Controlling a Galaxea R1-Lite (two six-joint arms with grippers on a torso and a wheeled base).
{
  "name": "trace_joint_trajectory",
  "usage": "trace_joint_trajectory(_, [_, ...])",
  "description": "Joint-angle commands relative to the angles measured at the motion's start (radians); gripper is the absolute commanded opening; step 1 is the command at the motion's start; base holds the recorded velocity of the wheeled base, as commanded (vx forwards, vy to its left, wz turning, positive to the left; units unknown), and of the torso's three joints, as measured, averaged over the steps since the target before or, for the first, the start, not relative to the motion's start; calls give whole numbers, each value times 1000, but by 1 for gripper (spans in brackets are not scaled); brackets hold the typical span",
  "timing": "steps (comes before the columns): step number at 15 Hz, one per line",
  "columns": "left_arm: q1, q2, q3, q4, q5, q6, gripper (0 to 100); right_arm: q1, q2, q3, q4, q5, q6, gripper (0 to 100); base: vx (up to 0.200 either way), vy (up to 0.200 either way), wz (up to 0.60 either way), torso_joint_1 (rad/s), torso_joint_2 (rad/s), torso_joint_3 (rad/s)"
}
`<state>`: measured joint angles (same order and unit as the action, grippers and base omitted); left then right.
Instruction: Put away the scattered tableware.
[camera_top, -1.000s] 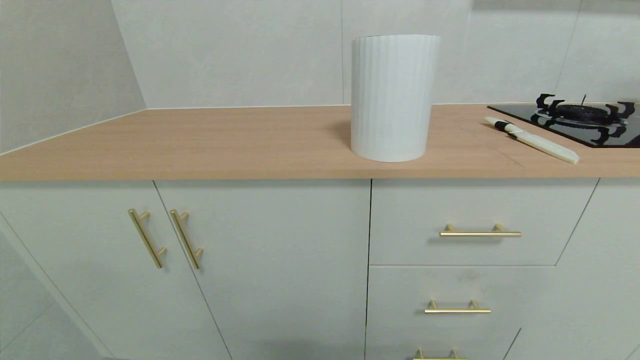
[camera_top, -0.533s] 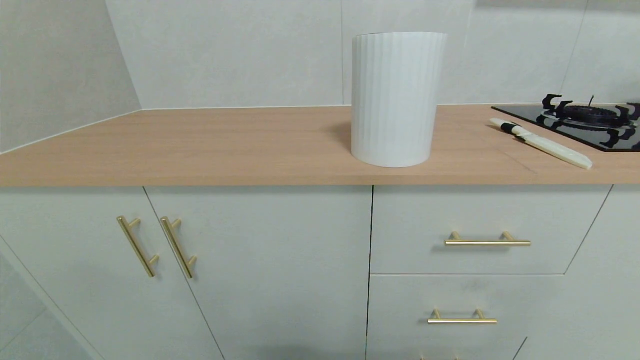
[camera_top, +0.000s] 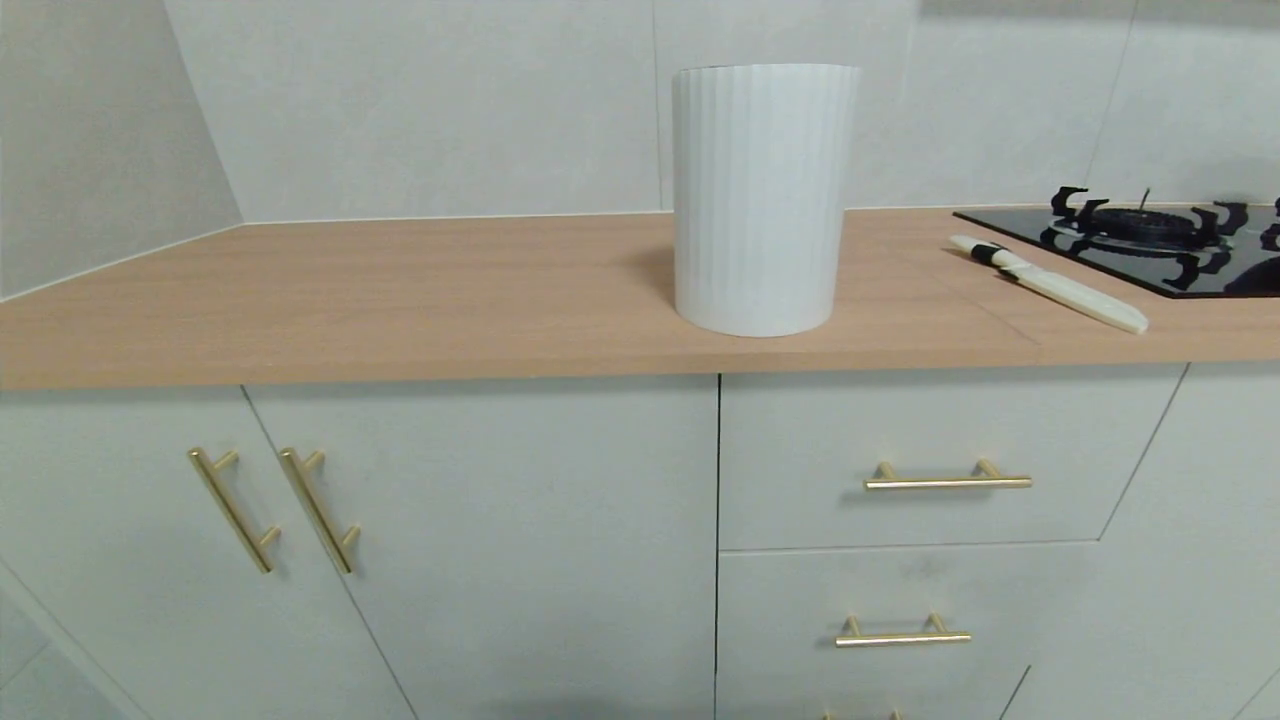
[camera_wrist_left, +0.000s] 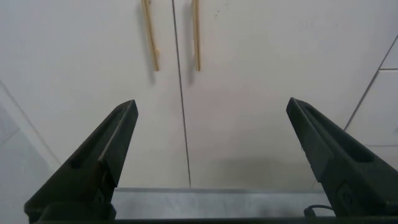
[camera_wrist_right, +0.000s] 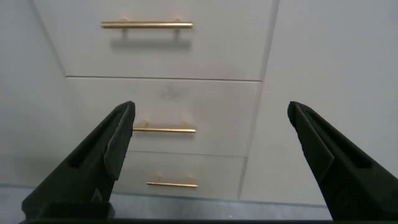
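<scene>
The left gripper (camera_wrist_left: 210, 106) has its two dark fingers (camera_wrist_left: 93, 168) spread wide, with nothing between them and nothing touching them. It faces a pair of pale cabinet doors (camera_wrist_left: 249, 74) with two upright brass bar handles (camera_wrist_left: 196, 34) side by side. These doors stand below and to the left of the ribbed white container (camera_top: 757, 200).

The right gripper (camera_wrist_right: 210, 107) is likewise spread wide and holds nothing. It looks at a stack of drawer fronts (camera_wrist_right: 186, 102), each with a level brass handle (camera_wrist_right: 165, 130). This stack lies below the container and a little to its right.

The container is a tall, upright cylinder with fine vertical ribs. It stands on the wooden countertop (camera_top: 400, 300) close to the front edge.

The knife (camera_top: 1045, 283) lies flat on the same countertop, well to the right of the container and apart from it. It has a short white end, then a black band, then a long cream length. It lies at a slant, with the banded end toward the back wall and the far end toward the counter's front.

Further right of the container, just beyond the knife, is a black glass hob (camera_top: 1130, 262) with a dark burner grate (camera_top: 1140, 222).
</scene>
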<state>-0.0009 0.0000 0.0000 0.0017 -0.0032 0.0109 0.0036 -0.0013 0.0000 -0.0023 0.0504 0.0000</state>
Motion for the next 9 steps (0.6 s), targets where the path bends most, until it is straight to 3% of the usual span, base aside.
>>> trace_joint_trajectory(1, [1,0,0,0,0,0,100,1,1,0,-1,0,0,100,0,0,0,0,0,0])
trace_joint_trajectory(9, [1,0,0,0,0,0,100,1,1,0,-1,0,0,100,0,0,0,0,0,0])
